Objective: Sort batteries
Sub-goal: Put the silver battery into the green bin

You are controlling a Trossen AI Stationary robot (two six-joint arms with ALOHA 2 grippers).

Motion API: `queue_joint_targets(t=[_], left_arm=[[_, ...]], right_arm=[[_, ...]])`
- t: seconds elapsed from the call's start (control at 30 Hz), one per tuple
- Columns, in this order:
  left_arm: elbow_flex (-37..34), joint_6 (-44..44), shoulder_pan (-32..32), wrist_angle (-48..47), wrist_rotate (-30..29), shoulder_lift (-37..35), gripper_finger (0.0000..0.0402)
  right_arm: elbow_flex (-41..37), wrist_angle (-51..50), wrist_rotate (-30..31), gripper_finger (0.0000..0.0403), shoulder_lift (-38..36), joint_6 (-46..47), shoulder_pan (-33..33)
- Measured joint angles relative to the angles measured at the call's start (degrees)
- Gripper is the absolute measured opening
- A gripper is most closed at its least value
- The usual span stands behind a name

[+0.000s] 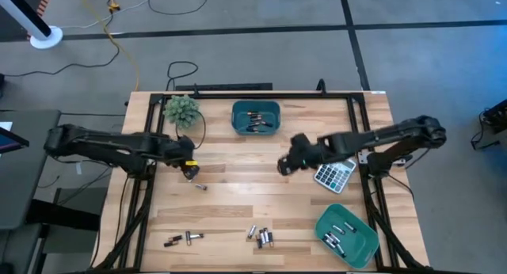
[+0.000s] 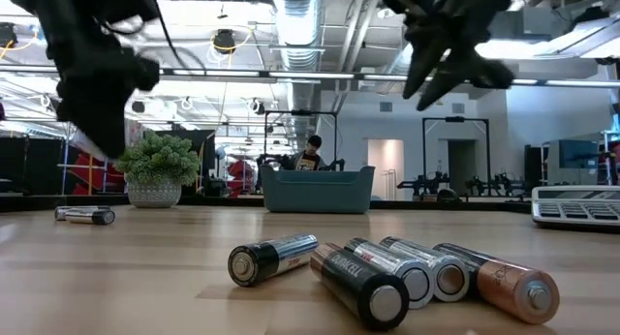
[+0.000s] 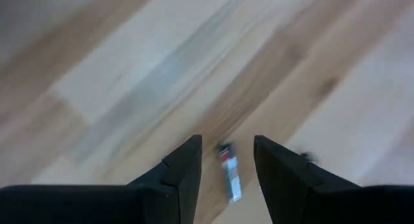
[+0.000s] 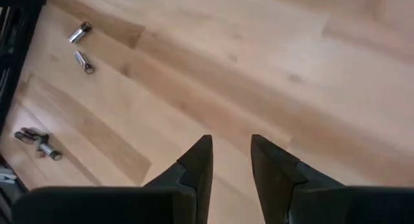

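Step in hand: the left gripper (image 1: 188, 172) hangs over a pair of batteries on the left half of the wooden table (image 1: 238, 203), lining up for a pick, I'd say.
Left claw: fingers stand apart with nothing between them; in its wrist view one small cell (image 3: 229, 174) lies on the wood right in the gap.
Right gripper (image 1: 284, 166): above bare wood near the table's middle, beside the calculator (image 1: 333, 175); its fingers are parted by a narrow gap and carry nothing.
Sorted already: some cells lie in the teal bin (image 1: 256, 118) at the far edge, more in the second teal bin (image 1: 347, 235) at the near right corner.
Left to sort: a cluster of batteries (image 1: 262, 236) at the near edge, which the low view shows as five AA cells (image 2: 387, 274) lying side by side; a smaller group (image 1: 183, 239) sits to its left.
Bystanders: a potted plant (image 1: 181, 110) at the far left corner, not part of the job.
Next move, my guess: the left arm needs to drop straight down, keep the cell centred, close across its narrow width, then lift.
Risk: a round cell may roll if one finger touches first.
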Motion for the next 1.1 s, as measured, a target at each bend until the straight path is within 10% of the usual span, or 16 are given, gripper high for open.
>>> queue_joint_targets(t=[0.47, 1.1], left_arm=[[0.11, -0.96, 3.17, 0.49, 9.14, 19.0, 0.0135], [0.45, -13.4, 0.8, 8.1, 11.94, 20.09, 0.0135]], right_arm=[[-0.25, 3.25, 7.81, 0.0119, 0.15, 14.15, 11.45], [-0.25, 3.39, 5.89, 0.0119, 0.09, 1.66, 11.64]])
